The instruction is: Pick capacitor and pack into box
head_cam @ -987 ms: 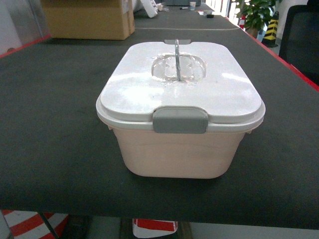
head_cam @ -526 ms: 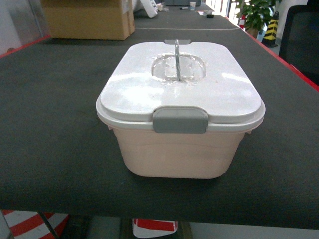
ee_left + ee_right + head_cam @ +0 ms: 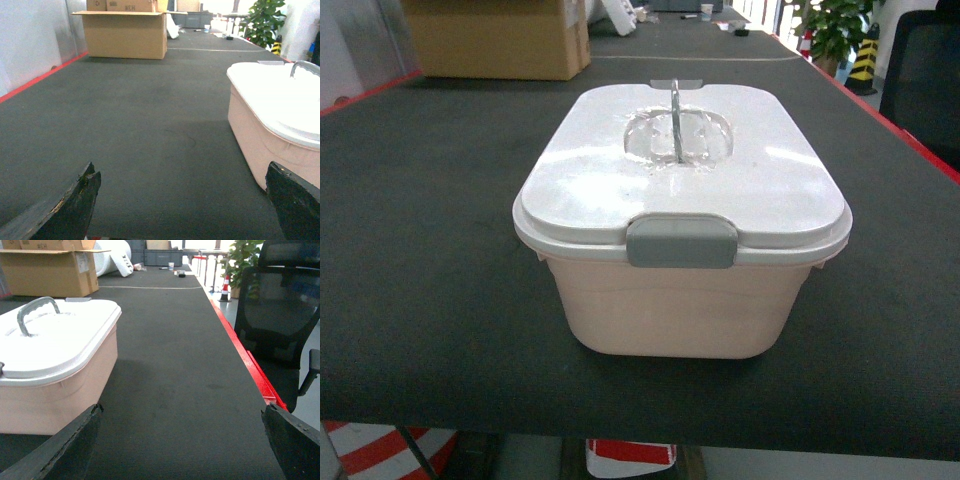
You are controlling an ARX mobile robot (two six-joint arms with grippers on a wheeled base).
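Closed box waits centred near the counter edge

The box (image 3: 680,230) sits lidded and latched on the counter (image 3: 430,260), between both reaches; left tool (image 3: 182,200) and right tool (image 3: 180,440) hang released, empty. No capacitor shows.

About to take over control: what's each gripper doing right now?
Left gripper: open, holding nothing, over the table mat left of the pink box.
Right gripper: open, holding nothing, right of the box.

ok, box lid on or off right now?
On. The white lid sits flush on the box, front grey latch down over the rim.
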